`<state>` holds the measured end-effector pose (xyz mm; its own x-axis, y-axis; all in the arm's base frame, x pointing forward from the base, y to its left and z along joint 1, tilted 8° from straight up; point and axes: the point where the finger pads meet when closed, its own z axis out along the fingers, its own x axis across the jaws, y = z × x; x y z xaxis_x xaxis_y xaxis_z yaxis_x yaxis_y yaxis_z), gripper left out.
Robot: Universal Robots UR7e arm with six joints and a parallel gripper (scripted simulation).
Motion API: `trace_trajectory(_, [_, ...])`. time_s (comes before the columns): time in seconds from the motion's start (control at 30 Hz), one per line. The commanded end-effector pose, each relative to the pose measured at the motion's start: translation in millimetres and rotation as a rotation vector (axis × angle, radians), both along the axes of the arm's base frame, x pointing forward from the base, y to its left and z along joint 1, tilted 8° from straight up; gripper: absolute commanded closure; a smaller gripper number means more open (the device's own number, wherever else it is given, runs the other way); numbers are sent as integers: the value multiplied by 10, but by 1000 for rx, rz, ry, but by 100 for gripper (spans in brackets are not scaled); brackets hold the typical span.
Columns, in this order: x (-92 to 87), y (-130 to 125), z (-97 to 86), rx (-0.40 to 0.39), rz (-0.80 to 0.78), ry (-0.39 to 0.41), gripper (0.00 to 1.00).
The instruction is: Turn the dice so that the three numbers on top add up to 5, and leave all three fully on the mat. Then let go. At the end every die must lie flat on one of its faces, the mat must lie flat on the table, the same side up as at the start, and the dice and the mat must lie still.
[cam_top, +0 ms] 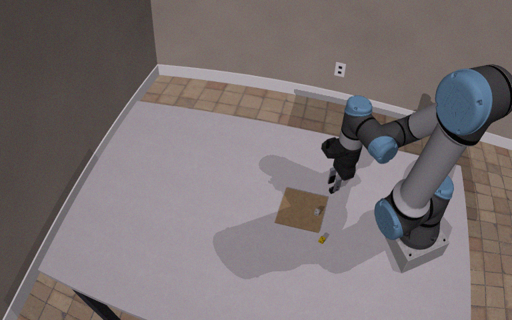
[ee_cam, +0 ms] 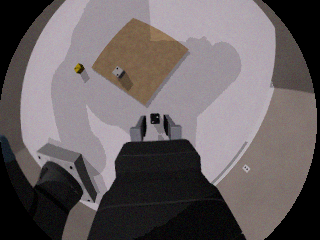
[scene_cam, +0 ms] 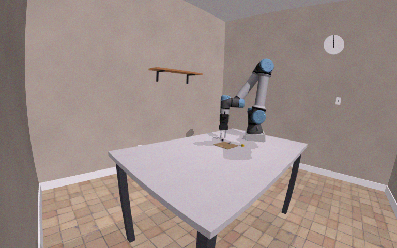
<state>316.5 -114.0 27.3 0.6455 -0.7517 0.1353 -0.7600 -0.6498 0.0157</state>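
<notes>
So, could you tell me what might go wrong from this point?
1. The open pincer straddles what looks like the black die, off the mat; an off-centre close could tip it onto an edge or flick it away.
2. The white die sits near the mat's edge, so placing another beside it may nudge it off.
3. The yellow die lies on the table, not on the mat.

Tan mat [cam_top: 299,208]; white die [cam_top: 317,212], yellow die [cam_top: 321,239], apparently.
</notes>
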Motion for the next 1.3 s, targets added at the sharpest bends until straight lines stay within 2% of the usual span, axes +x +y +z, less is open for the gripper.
trace_trajectory(0.0, [6, -5, -15, -1, 0, -1, 36])
trace_trajectory(1.27, [9, -8, -47, -1, 0, -1, 36])
